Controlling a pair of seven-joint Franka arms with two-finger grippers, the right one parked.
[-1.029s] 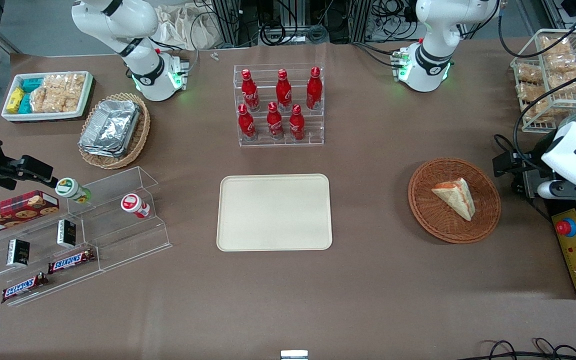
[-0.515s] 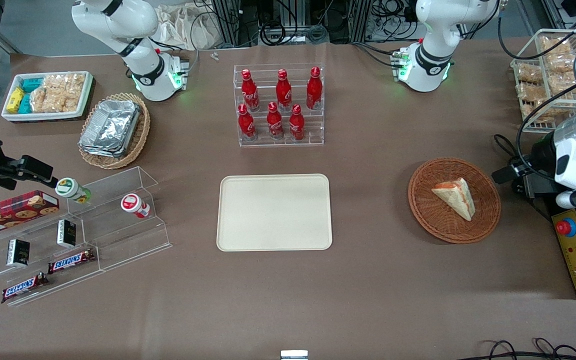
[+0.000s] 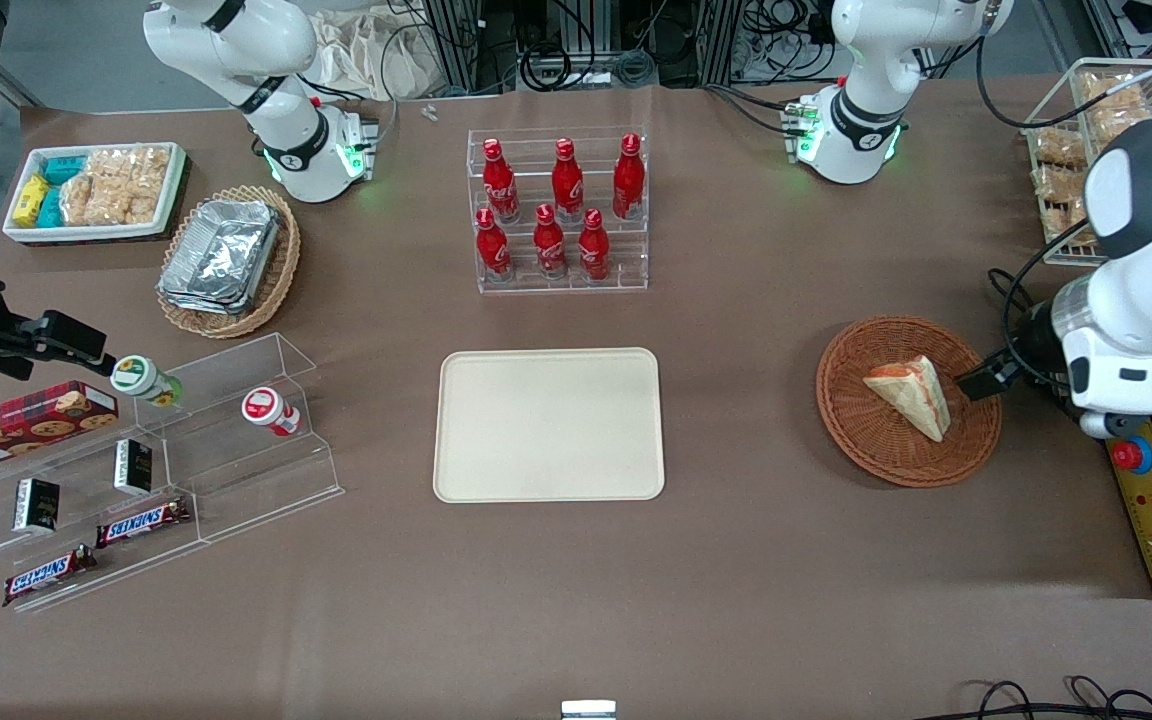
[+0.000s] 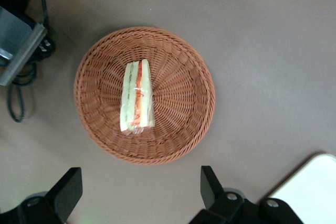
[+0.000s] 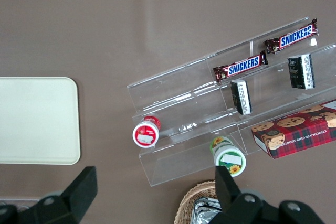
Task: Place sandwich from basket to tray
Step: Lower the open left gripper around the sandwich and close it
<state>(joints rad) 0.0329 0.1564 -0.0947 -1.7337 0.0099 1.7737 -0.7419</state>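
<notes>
The sandwich (image 3: 911,395), a white bread wedge with red and green filling, lies in the round reddish-brown wicker basket (image 3: 886,455) toward the working arm's end of the table. My left gripper (image 3: 984,379) hovers over the basket's rim, beside the sandwich, open and empty. In the left wrist view the sandwich (image 4: 136,98) lies on its side in the basket (image 4: 184,77), and the gripper (image 4: 139,192) has its black fingers (image 4: 68,190) spread wide over bare table just outside the rim. The cream-beige tray (image 3: 548,425) lies empty at the table's middle; its corner shows in the left wrist view (image 4: 315,182).
A clear rack of red bottles (image 3: 561,210) stands farther from the camera than the tray. A yellow control box with a red button (image 3: 1151,490) and a wire rack basket (image 3: 1076,150) flank the working arm. An acrylic snack shelf (image 3: 156,470) stands toward the parked arm's end.
My left arm has lowered toward the basket, and the gripper now hangs over the basket's rim. The sandwich, basket and tray have not moved.
</notes>
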